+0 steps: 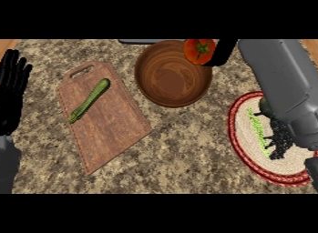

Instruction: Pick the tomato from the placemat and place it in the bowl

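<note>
The right hand (222, 52) holds the tomato (199, 50) over the far rim of the wooden bowl (171, 75), well away from the placemat (245, 113), so it is apparently placed for release into the bowl. The picture's top edge cuts off most of that hand; its fingers seem curled on the fruit. The left hand (7, 91) rests open, fingers up, at the desk's (188, 154) left edge.
</note>
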Action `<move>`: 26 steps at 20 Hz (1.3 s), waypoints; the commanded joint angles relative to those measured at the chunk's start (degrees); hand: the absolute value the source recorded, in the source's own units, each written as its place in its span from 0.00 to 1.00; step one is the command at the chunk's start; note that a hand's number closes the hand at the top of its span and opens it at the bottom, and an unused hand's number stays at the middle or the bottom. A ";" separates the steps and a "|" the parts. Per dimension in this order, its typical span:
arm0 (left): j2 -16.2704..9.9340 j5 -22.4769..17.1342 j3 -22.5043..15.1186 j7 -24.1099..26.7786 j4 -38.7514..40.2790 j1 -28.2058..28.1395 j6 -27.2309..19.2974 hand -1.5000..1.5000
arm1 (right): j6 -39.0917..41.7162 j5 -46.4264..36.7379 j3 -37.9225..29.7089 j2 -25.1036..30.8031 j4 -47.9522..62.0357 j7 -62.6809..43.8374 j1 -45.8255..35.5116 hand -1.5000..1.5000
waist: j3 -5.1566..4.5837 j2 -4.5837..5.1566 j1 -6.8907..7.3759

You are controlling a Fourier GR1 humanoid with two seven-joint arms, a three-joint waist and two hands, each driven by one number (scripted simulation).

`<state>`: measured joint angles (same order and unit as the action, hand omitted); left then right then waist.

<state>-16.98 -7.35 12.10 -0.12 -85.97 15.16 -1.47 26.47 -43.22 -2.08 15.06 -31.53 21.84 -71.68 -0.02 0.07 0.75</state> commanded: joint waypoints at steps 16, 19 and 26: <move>1.32 0.83 -0.77 0.56 0.79 1.30 -0.38 0.50 | -14.36 8.30 -12.52 -8.53 12.73 -0.90 3.62 0.00 | 0.08 0.93 1.61; 2.40 0.88 -1.93 0.82 0.50 1.15 -0.06 0.50 | -20.27 11.32 -16.52 -8.64 12.03 -0.94 2.81 0.00 | 0.09 0.89 1.78; 0.37 -0.18 0.50 4.18 2.08 -0.43 2.14 0.50 | -16.19 16.65 -23.58 4.36 15.15 0.09 3.39 0.00 | 0.07 1.20 1.84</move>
<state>-16.44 -7.20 12.15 1.89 -83.97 16.54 -0.44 7.89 -29.24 -22.14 12.70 -17.88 20.73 -69.31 0.03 1.11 2.47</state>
